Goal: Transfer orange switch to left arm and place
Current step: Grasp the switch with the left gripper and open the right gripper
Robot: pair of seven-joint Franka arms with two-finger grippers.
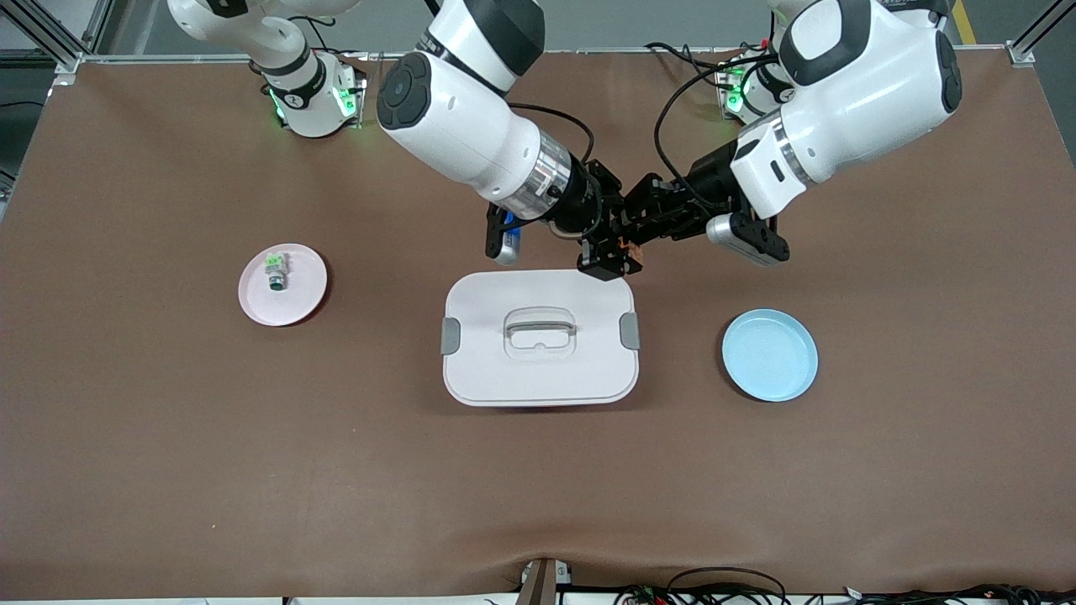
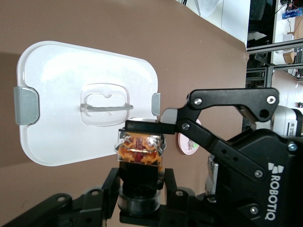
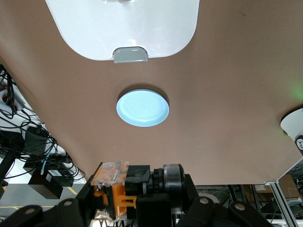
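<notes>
The orange switch (image 1: 624,246) is held in the air between both grippers, over the farther corner of the white box (image 1: 538,391) toward the left arm's end. My left gripper (image 1: 632,239) is shut on the switch's black body (image 2: 141,170). My right gripper (image 1: 612,257) is shut on it end to end, with one finger (image 2: 142,125) on the orange end. In the right wrist view the switch (image 3: 118,189) lies across my right gripper (image 3: 137,194), orange part and silver ring showing. The box also shows in the left wrist view (image 2: 71,94) and the right wrist view (image 3: 123,23).
A blue plate (image 1: 769,355) lies beside the box toward the left arm's end and shows in the right wrist view (image 3: 142,108). A pink plate (image 1: 294,298) toward the right arm's end holds a small green-and-white switch (image 1: 275,271).
</notes>
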